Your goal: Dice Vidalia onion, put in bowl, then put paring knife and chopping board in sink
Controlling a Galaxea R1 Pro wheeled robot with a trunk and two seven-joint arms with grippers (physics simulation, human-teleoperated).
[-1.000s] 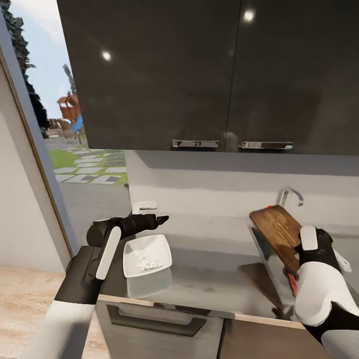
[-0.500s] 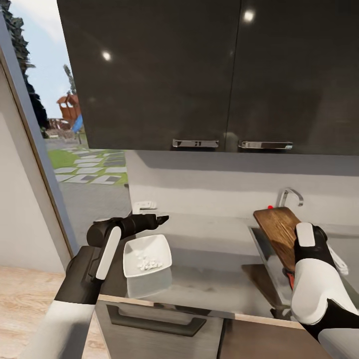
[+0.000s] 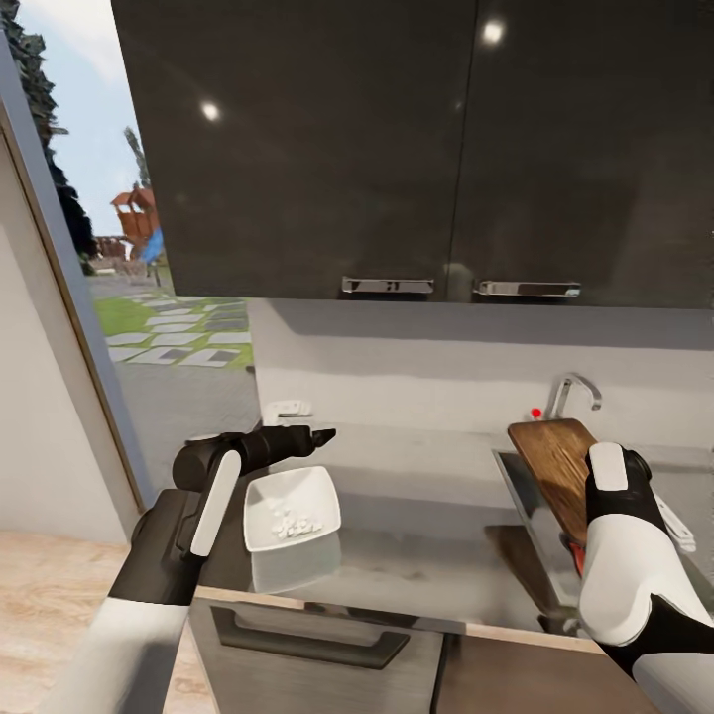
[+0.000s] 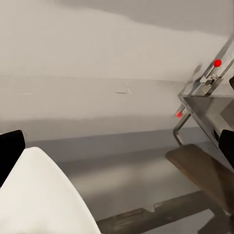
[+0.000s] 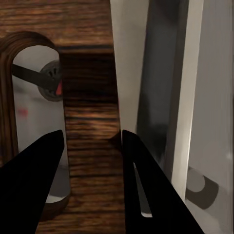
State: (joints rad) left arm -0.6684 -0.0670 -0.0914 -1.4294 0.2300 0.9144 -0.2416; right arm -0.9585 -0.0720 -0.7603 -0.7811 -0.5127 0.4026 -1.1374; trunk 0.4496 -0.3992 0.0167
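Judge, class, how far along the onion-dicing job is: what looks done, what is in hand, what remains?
Done: white diced pieces lie in the white square bowl on the grey countertop.

In hand: the right gripper clamps the dark brown wooden chopping board above the steel sink.

Left: lower it in. A red-orange handle shows below.

One white bowl (image 3: 292, 508) sits at the lower left of the head view, holding a small heap of diced onion (image 3: 294, 524), the pieces too small to count. One chopping board (image 3: 555, 464) at the lower right. One tap (image 3: 575, 389), one red knob (image 3: 535, 413), two cabinet handles (image 3: 388, 286), two arms.
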